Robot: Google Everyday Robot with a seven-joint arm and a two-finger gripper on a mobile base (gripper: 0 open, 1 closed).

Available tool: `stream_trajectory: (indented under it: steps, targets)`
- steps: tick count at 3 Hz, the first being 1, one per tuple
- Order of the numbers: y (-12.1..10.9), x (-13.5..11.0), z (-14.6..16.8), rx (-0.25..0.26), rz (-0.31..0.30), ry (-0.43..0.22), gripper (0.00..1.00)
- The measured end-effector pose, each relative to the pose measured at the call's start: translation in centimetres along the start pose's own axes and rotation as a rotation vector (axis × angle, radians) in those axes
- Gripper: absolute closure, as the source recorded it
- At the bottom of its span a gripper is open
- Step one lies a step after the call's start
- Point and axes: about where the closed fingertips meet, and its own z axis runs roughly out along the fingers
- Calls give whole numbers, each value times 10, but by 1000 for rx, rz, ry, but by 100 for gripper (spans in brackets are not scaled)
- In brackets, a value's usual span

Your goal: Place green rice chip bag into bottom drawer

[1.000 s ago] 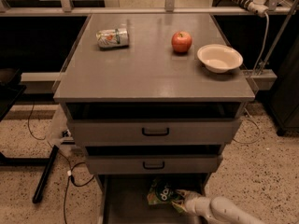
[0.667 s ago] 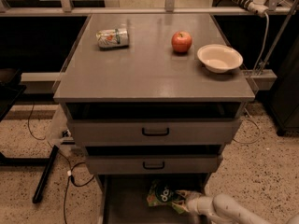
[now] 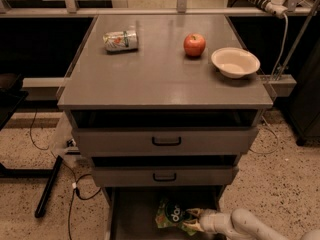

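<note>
The green rice chip bag [image 3: 171,215] lies inside the open bottom drawer [image 3: 132,219], toward its right side, its dark round logo facing up. My gripper [image 3: 192,220] reaches in from the lower right on a white arm and sits against the bag's right edge. Its fingertips [image 3: 194,213] touch or straddle the bag's edge.
On the cabinet top lie a green-and-white can [image 3: 120,40] on its side, a red apple [image 3: 194,45] and a cream bowl [image 3: 235,62]. The two upper drawers [image 3: 166,141] with black handles are closed. Cables [image 3: 75,184] and a black bar [image 3: 47,186] lie on the floor at left.
The gripper and arm have shifted slightly left with the bag inside the bottom drawer; nothing else moved.
</note>
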Motion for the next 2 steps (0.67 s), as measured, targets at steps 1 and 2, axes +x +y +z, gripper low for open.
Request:
stream_trajectory:
  steps: [1,2]
  targets:
    - [6,-2,4,-9,28,8,100]
    - [1,3,8,40,67,39,100]
